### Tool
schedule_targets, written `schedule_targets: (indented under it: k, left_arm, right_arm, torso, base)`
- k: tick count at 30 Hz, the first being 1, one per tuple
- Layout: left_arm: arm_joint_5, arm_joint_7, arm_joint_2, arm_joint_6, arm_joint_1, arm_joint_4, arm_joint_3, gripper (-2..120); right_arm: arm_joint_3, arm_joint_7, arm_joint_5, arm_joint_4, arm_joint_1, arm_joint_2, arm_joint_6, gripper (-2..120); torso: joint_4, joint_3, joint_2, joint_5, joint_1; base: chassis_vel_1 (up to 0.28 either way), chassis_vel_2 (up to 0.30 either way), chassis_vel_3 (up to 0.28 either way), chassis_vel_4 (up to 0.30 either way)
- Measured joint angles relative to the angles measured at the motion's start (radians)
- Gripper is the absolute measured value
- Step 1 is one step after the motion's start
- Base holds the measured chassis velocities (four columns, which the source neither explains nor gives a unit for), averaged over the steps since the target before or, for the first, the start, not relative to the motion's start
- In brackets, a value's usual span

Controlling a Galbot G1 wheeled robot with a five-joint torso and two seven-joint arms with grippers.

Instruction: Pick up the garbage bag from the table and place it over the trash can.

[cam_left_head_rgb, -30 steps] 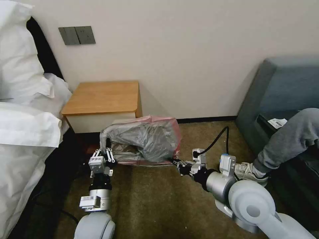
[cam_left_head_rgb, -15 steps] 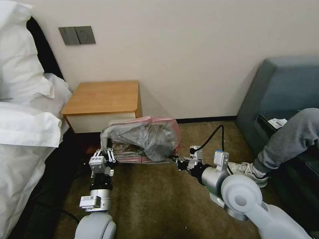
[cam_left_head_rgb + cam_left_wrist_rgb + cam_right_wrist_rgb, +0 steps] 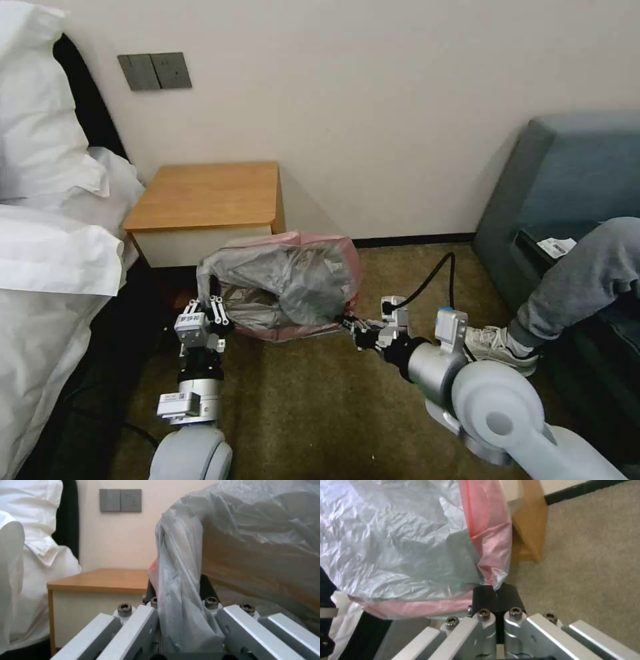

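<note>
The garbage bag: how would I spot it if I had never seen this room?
Find the wooden bedside table against the wall, next to the bed. Above the carpet just in front of it, the garbage bag is stretched between the left hand and the right hand. It is the one crinkly, see-through grey thing there, edged with a pinkish-red band.

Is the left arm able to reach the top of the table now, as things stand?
Probably not at once. The left claw is shut on the garbage bag, in front of the table, and the right claw grips the bag's other side, so the stretched bag ties it down.
</note>
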Motion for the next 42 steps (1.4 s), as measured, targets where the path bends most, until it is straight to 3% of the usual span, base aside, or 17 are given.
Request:
schedule_targets:
  k: [10, 42]
  left_arm:
    - [-0.045, 0.001, 0.006, 0.020, 0.017, -0.044, 0.006, 6]
    - [-0.037, 0.016, 0.000, 0.012, 0.034, -0.044, 0.022, 6]
  right_arm:
    - [-0.025, -0.037, -0.037, -0.112, 0.049, 0.026, 0.014, 0]
    - [-0.080, -0.119, -0.088, -0.219, 0.163, 0.013, 0.052, 0]
  torso:
    - [0.0002, 0.000, 0.000, 0.0002, 0.000]
    - [0.0000, 0.000, 0.000, 0.0001, 0.000]
  base:
    - [0.000, 0.000, 0.000, 0.000]
    - [0.000, 0.000, 0.000, 0.000]
